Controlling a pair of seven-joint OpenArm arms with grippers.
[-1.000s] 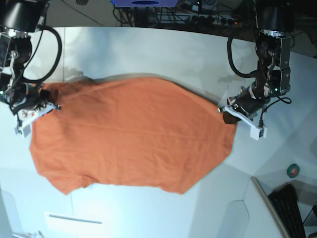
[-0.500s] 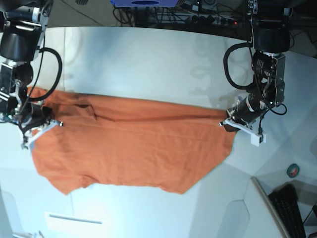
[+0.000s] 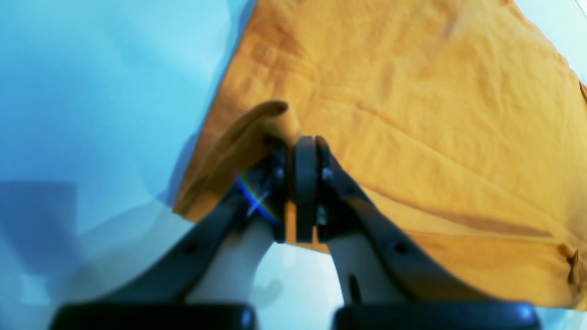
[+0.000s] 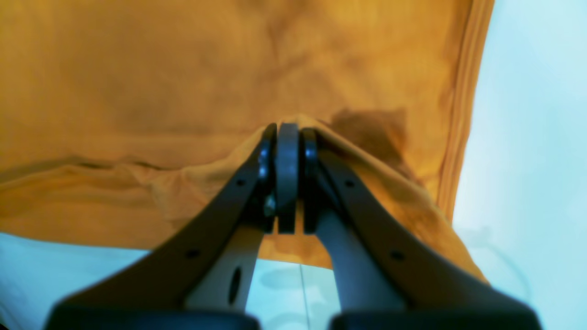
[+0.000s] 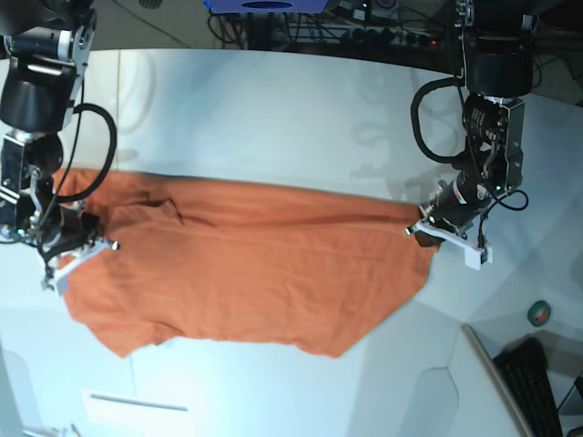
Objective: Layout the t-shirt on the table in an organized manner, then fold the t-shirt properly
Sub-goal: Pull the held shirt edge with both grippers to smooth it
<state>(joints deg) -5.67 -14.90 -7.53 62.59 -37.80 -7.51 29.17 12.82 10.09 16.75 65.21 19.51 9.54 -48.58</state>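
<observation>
Both pincers have dragged the bright orange cloth t-shirt's (image 5: 246,273) far edge nearer across the white tabletop (image 5: 273,118); left pincer (image 3: 298,151) and right pincer (image 4: 282,137) each clenched on its edge. Layout unfinished, folding undone.

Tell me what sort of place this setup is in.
Probably a robotics lab or test bench, not a home. Two robot arms work an orange t-shirt on a large white table, tangled cables and electronics sit behind it, and a keyboard lies at the corner.

Past the far edge I see tangled black cables (image 5: 364,32) and a blue object (image 5: 264,5); a black keyboard (image 5: 537,387) sits lower right, beside green-rimmed tape roll (image 5: 540,314).
</observation>
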